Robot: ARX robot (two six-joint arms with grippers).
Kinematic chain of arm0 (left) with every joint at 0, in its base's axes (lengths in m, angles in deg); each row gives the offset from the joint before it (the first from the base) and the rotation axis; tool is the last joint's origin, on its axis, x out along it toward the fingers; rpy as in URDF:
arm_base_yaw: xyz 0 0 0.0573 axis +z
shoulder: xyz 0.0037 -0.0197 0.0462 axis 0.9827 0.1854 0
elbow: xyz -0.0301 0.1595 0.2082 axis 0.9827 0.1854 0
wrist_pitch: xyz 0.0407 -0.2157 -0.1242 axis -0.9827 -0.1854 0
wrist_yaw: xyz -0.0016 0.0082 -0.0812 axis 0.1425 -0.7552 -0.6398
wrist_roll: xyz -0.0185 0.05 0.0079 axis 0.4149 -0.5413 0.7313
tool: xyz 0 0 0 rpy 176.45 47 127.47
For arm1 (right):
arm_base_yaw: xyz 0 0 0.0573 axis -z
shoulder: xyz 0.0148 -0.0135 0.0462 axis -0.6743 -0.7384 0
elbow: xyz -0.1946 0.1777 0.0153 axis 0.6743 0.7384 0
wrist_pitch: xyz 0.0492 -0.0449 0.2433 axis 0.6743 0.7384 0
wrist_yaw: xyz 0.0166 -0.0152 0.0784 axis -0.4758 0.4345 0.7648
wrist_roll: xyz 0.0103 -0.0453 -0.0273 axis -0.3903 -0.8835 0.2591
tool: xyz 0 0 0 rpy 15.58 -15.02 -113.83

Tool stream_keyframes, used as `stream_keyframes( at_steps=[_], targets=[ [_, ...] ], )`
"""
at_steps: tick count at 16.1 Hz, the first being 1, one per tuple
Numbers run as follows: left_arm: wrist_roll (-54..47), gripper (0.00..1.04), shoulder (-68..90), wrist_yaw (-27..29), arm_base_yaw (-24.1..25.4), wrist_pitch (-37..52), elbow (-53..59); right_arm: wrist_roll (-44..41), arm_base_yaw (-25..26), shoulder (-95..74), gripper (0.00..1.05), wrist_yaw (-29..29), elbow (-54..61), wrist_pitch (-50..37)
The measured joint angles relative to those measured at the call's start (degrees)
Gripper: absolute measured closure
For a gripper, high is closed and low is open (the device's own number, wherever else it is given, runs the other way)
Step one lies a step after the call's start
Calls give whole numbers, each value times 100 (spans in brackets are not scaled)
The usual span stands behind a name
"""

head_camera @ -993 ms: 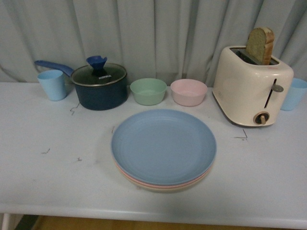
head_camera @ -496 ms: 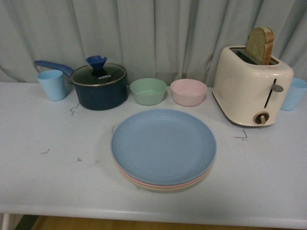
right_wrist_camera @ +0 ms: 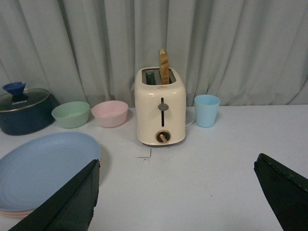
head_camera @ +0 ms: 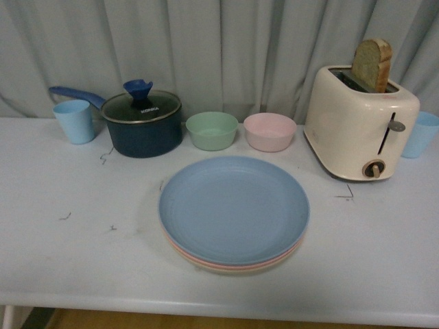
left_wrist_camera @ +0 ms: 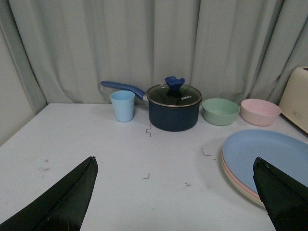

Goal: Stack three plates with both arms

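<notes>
Plates (head_camera: pixel 233 209) stacked mid-table (head_camera: pixel 55 260) — bowls (head_camera: pixel 212 130) behind, toaster (head_camera: pixel 360 123) right.

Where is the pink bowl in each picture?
Front view: pink bowl at the back, between the green bowl and the toaster.
Left wrist view: far right, beside the green bowl.
Right wrist view: left of the toaster.
Shared landmark: the green bowl.

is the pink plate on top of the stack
No, the blue plate lies on top, and the pink plate shows only as a thin edge beneath it in the front view.
</notes>
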Motion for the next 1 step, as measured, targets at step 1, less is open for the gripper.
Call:
stream_keyframes(
  at_steps=[1],
  targets=[
    [0, 7, 0, 0, 0, 0, 0, 0, 0, 0, 6, 0, 0, 0]
  ],
)
